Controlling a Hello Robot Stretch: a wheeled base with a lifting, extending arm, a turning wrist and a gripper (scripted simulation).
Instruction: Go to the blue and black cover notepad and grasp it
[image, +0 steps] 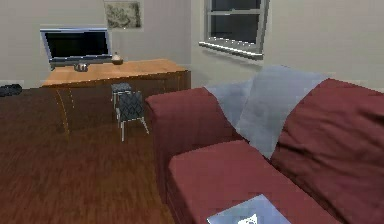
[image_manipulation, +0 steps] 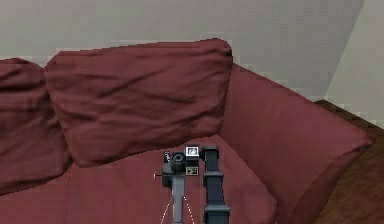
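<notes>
A flat pale blue and white thing with a dark edge lies on the seat of a dark red sofa, at the forward view's bottom edge. In the arm side view, the dark arm bar rises from the bottom edge over the sofa seat. Two small white marker squares stand at its end. Left of them is the gripper, its dark body and thin fingers set against the red cushion. I cannot tell whether it holds anything.
A grey blanket drapes over the sofa back. Beyond stands a wooden desk with a monitor, and a small chair in front. A window is on the right wall. Dark wood floor lies open on the left.
</notes>
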